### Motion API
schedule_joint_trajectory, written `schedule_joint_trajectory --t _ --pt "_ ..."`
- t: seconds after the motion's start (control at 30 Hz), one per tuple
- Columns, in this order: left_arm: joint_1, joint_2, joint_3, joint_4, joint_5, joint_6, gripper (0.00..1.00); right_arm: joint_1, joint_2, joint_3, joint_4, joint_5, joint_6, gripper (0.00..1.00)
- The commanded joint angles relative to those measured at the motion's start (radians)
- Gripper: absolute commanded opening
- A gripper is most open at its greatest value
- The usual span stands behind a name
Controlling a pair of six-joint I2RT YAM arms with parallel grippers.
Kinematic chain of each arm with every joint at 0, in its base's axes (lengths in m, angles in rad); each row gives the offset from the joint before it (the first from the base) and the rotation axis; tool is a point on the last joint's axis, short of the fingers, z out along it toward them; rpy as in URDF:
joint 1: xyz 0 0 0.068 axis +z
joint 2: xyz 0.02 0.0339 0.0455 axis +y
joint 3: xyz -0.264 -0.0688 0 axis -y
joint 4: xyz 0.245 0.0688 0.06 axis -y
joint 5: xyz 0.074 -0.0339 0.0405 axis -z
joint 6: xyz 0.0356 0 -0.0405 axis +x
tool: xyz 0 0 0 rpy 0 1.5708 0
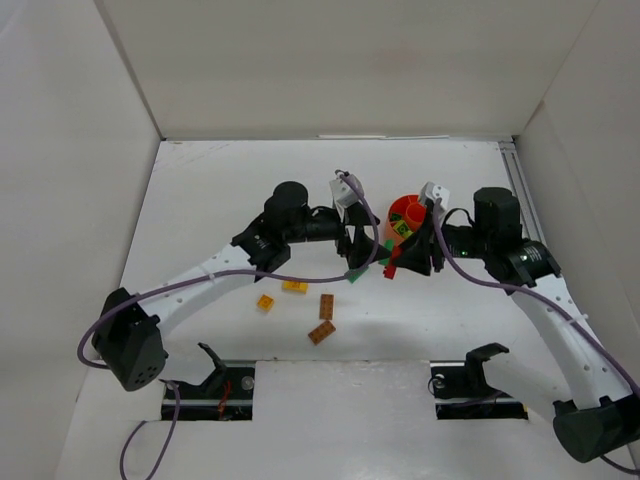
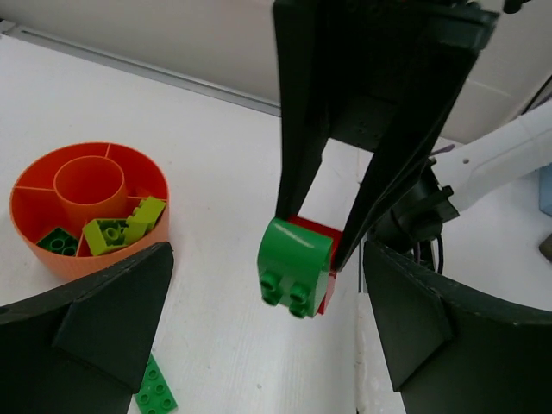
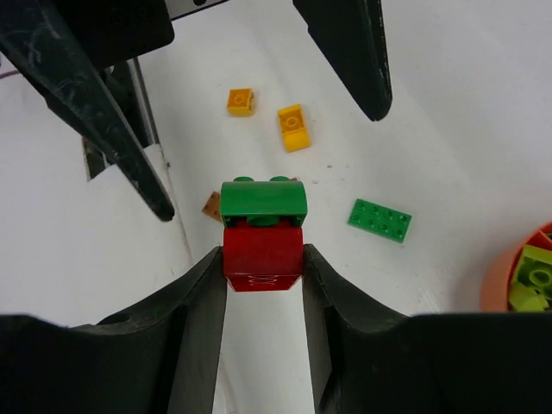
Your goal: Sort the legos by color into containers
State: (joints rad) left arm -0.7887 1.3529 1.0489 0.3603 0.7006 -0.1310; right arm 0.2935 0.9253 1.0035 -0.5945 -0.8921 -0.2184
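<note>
My right gripper (image 3: pixel 263 253) is shut on a red brick (image 3: pixel 263 259) with a green brick (image 3: pixel 263 201) stacked on its far end, held above the table. In the left wrist view the green brick (image 2: pixel 295 263) hangs between the right gripper's black fingers, with the red brick (image 2: pixel 326 238) behind it. My left gripper (image 2: pixel 267 345) is open and empty, facing that stack at a short distance. The orange-red bowl (image 2: pixel 52 259) holds lime bricks (image 2: pixel 108 235) and a dark green brick (image 2: pixel 59 241). In the top view both grippers meet beside the bowl (image 1: pixel 405 207).
A flat green plate (image 3: pixel 379 220) lies on the table below the grippers (image 2: pixel 155 390). Two yellow bricks (image 3: pixel 294 128) and brown bricks (image 1: pixel 321 332) lie toward the near middle. White walls enclose the table on three sides.
</note>
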Motion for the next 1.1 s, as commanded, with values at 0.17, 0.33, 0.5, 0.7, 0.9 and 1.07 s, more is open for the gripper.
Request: schedule_joint_trajectory --t 0.17,0.33,0.5,0.7,0.9,1.07 --pt "-0.044 -0.054 -0.032 0.011 0.040 0.031 0.80 0.082 -0.028 0.046 0.042 0.013 -0.006 0.00" --pt "-0.044 -0.063 -0.055 0.041 0.066 0.031 0.75 0.082 -0.048 0.055 0.030 0.024 -0.006 0.00" --pt "-0.044 -0.075 -0.075 0.078 0.128 0.031 0.57 0.091 -0.048 0.055 0.030 0.015 -0.006 0.00" --pt "-0.044 -0.075 -0.075 0.078 0.149 0.040 0.21 0.091 -0.039 0.055 0.030 0.015 -0.016 0.00" --pt "-0.044 -0.084 -0.084 0.088 0.079 0.028 0.04 0.091 -0.039 0.066 -0.034 0.149 -0.016 0.00" --pt "0.025 -0.066 -0.095 0.074 -0.029 -0.015 0.00 0.081 -0.048 0.084 -0.134 0.344 -0.026 0.00"
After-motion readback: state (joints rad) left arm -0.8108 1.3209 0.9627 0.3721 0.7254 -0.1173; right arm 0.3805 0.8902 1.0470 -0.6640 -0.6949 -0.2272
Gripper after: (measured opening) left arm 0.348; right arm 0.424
